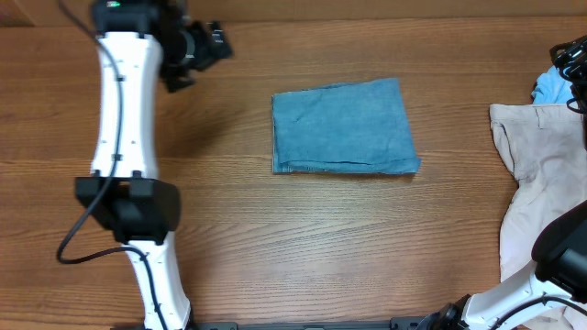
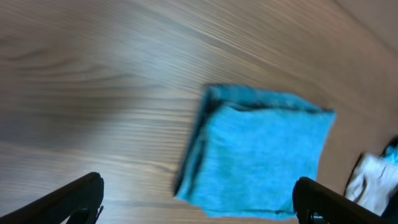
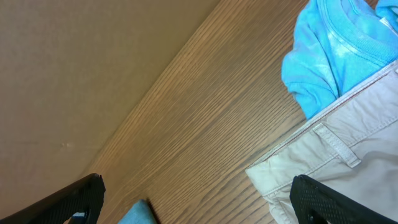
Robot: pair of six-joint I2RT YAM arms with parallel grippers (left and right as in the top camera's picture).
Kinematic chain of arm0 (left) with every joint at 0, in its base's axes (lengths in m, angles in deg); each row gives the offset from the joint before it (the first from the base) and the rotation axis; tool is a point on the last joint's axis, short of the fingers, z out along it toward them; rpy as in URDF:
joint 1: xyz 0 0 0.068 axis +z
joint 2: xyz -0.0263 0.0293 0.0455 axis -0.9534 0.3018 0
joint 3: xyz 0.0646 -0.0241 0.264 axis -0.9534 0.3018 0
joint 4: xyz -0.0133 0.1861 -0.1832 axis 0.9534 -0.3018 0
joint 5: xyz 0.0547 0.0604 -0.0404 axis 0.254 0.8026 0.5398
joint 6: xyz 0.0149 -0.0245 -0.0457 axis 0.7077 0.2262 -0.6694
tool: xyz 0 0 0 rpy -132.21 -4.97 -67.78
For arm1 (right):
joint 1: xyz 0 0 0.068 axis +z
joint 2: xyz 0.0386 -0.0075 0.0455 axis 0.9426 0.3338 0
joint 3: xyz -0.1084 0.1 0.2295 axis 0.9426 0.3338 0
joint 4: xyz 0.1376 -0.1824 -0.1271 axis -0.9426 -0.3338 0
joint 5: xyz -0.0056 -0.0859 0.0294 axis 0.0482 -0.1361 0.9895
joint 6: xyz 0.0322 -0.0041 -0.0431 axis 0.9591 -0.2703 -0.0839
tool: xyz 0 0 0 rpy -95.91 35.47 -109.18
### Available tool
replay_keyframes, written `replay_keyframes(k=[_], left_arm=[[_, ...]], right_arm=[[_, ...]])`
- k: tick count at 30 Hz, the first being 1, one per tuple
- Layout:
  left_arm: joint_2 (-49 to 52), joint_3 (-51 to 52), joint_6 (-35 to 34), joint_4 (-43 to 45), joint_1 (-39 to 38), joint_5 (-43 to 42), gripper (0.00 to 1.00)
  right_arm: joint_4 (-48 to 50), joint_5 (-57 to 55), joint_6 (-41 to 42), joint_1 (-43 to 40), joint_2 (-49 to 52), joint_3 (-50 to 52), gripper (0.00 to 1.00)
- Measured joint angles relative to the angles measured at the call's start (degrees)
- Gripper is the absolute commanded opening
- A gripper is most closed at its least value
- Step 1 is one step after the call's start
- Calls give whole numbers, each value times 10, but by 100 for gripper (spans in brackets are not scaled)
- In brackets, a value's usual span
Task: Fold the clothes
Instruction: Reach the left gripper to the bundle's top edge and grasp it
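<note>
A folded blue cloth (image 1: 344, 126) lies flat at the table's middle; it also shows in the left wrist view (image 2: 258, 155), and its corner shows in the right wrist view (image 3: 138, 214). Beige trousers (image 1: 537, 179) lie crumpled at the right edge, also in the right wrist view (image 3: 348, 155). A light blue t-shirt (image 1: 552, 85) lies behind them, also in the right wrist view (image 3: 333, 50). My left gripper (image 1: 206, 46) is open and empty, raised at the back left (image 2: 199, 199). My right gripper (image 3: 196, 202) is open and empty above the table, at the overhead view's right edge (image 1: 573, 64).
The wooden table (image 1: 275, 247) spreads around the folded cloth. A plain brown wall (image 3: 74, 68) stands behind the table's back edge. The left arm's white links (image 1: 124, 137) reach over the table's left side.
</note>
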Motion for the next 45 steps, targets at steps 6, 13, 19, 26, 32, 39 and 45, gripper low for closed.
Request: replay_keyframes(k=[6, 13, 19, 26, 32, 39, 45], left_arm=[[36, 0, -27, 73, -212, 67, 100], [137, 0, -68, 146, -275, 108, 100], [179, 0, -80, 114, -276, 166, 100], [180, 0, -72, 33, -261, 212, 100], [186, 0, -60, -5, -254, 232, 100], [227, -3, -41, -22, -244, 207, 100], [234, -1, -32, -17, -239, 188, 100]], right_arm=[[0, 0, 0, 0, 0, 0, 100], [0, 0, 0, 0, 0, 0, 100], [0, 0, 0, 0, 0, 0, 100], [0, 0, 0, 0, 0, 0, 100], [0, 0, 0, 0, 0, 0, 100], [0, 0, 0, 0, 0, 0, 100], [0, 0, 0, 0, 0, 0, 100]])
